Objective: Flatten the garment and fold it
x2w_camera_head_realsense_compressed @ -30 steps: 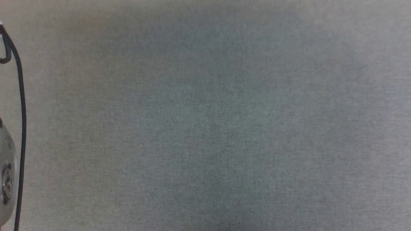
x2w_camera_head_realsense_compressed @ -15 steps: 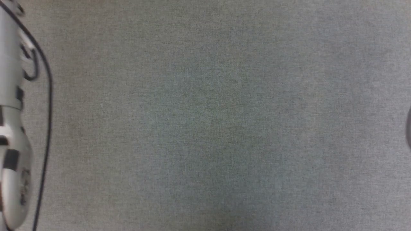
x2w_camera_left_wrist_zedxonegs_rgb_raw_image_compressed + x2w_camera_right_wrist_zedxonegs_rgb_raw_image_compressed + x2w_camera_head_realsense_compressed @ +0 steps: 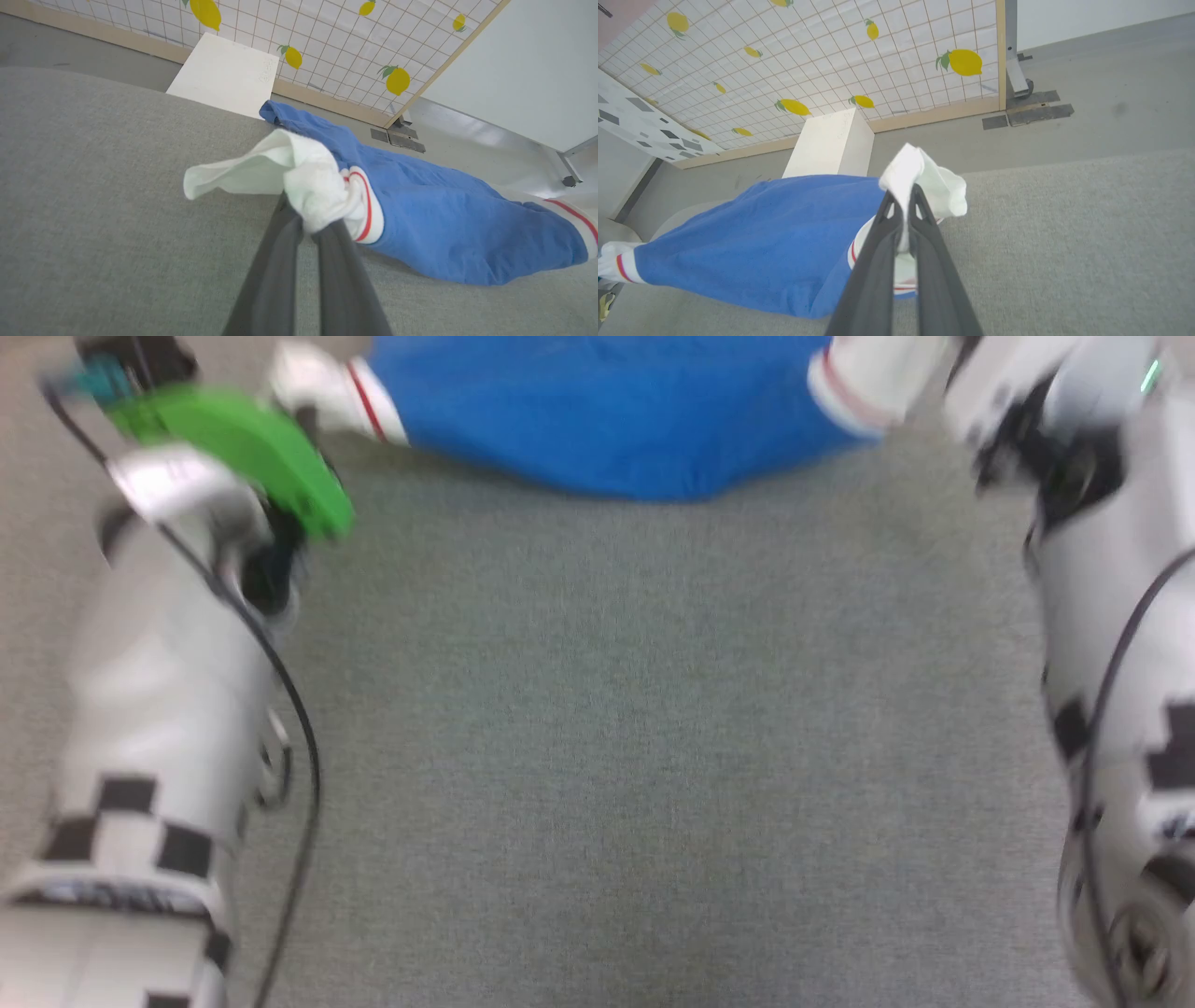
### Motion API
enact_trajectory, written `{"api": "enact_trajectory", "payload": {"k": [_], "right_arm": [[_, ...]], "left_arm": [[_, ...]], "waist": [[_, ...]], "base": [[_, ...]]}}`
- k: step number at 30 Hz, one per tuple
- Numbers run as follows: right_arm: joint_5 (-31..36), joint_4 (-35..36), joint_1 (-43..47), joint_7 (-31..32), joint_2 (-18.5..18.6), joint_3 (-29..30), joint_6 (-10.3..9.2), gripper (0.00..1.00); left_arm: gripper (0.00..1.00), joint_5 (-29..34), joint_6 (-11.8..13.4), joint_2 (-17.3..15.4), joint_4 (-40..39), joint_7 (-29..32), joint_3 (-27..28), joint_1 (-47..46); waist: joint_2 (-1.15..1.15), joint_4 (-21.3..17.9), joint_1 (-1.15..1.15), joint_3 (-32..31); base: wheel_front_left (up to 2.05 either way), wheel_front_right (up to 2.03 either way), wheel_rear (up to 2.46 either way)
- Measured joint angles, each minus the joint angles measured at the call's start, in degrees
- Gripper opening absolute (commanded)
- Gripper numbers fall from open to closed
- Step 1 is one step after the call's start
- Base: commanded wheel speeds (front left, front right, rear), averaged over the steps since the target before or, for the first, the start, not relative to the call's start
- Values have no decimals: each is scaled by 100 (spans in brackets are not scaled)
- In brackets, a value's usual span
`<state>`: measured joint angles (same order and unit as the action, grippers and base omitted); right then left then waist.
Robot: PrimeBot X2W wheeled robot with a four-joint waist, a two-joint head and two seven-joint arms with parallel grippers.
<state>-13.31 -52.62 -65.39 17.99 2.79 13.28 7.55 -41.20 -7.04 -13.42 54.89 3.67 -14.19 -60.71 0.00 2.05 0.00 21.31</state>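
Nearest the robot, the grey bench [image 3: 597, 756] lies bare between the left forearm [image 3: 159, 691] and the right forearm [image 3: 1111, 616]. Further out, the left pincer [image 3: 308, 224] is clamped shut on the bunched left-hand sleeve [image 3: 261, 172]. The right pincer [image 3: 906, 198] is pinched tight on the right-hand sleeve [image 3: 945, 191]. The shirt [image 3: 607, 420] spans the gap between them. Its long axis runs side to side across the robot's front, sleeve to sleeve, and the blue body sags in the middle and seems to rest on the bench. Each arm holds its own end, so neither looks nearer. The next move likely means drawing the two ends apart along that line to take out the sag. Past the bench stand a white box [image 3: 224, 74] and a lemon-print screen [image 3: 336, 42].
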Motion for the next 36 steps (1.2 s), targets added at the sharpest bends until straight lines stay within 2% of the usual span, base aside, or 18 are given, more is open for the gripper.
{"api": "enact_trajectory", "payload": {"k": [6,12,13,19,24,32,36], "right_arm": [[-445,806,1523,138,43,-638,0,0],[-780,1814,2986,515,294,-1120,0,0],[-858,2213,3434,690,403,-1177,0,0],[-998,3171,4531,1257,530,-1156,0,0],[-1118,3920,5447,1868,524,-928,1,0],[-1181,5035,6608,2727,422,-358,0,0],[-1133,5439,6999,3243,401,-342,0,0]], "left_arm": [[0,-40,-4,90,-230,-270,-270,1171],[0,-35,2,105,-589,-304,-474,2221],[0,-1,46,87,-760,-302,-543,2570],[0,64,294,-26,-1491,-201,-687,3420],[0,-19,620,-223,-2261,90,-645,4248],[0,-189,1292,-597,-3695,638,-471,5642],[0,-319,1596,-728,-4165,936,-455,6144]], "waist": [[0,10,0,-622],[0,37,0,-1189],[0,49,0,-1380],[0,87,0,-1840],[0,115,-1,-2150],[0,100,0,-2387],[0,50,0,-2396]], "base": [[0,0,0],[0,0,0],[0,0,0],[0,0,0],[0,0,0],[0,0,0],[0,0,0]]}}
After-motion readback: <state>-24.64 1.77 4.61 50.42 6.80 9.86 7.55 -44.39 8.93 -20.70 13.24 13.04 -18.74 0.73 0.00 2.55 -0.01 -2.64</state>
